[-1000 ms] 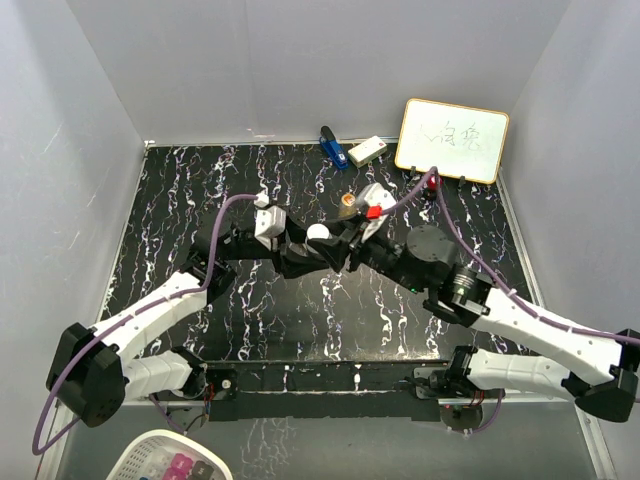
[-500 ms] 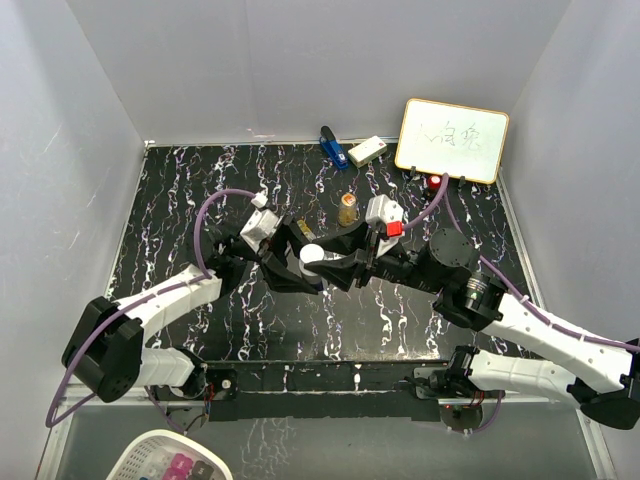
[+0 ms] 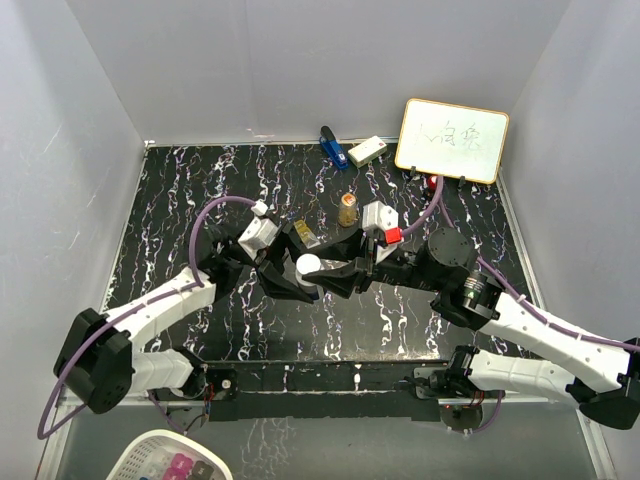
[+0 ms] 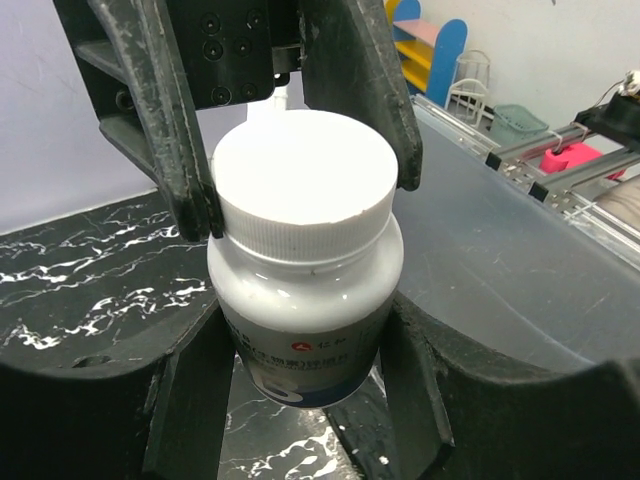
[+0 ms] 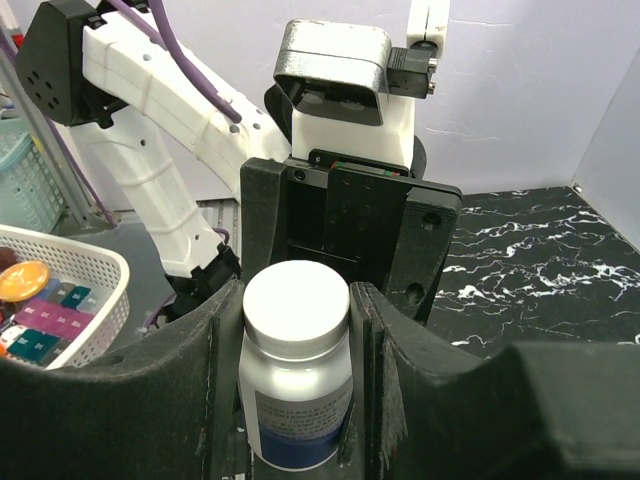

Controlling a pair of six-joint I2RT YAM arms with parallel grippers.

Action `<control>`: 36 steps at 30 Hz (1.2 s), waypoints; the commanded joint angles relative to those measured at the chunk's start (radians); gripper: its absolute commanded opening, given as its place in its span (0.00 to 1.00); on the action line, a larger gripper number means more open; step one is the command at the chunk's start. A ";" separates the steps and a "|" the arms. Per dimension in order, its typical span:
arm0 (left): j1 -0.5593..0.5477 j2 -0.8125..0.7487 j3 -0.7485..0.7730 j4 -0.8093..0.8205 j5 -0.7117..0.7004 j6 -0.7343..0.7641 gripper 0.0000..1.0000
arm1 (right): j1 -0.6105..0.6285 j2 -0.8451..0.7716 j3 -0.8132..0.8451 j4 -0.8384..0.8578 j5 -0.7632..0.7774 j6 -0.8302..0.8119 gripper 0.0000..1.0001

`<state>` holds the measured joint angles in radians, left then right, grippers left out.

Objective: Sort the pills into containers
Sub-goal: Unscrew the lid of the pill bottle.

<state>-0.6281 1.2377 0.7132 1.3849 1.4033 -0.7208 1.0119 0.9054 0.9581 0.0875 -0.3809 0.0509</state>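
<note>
Grey walls (image 3: 300, 60), black marbled table (image 3: 180, 190)

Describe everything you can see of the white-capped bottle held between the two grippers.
The white-capped bottle looks like pale grey plastic, with a ribbed white screw cap, still on, and a blue-and-white printed label. The left gripper clamps its body from both sides; the right gripper pinches its cap.

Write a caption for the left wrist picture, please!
Left gripper holds a white-capped grey plastic bottle while right gripper pinches its cap.
</note>
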 commanded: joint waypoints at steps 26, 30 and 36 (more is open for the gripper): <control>-0.044 -0.112 0.378 -1.816 0.268 1.480 0.00 | -0.026 0.011 0.203 -0.061 -0.243 -0.095 0.00; -0.044 -0.115 0.381 -1.818 0.259 1.480 0.00 | -0.026 0.003 0.214 -0.047 -0.264 -0.102 0.00; -0.044 -0.123 0.382 -1.814 0.259 1.476 0.00 | -0.026 0.018 0.248 -0.035 -0.296 -0.139 0.00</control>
<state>-0.6670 1.1324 1.0782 -0.3679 1.4971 0.6849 0.9993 0.9600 1.0878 -0.0860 -0.6563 -0.0528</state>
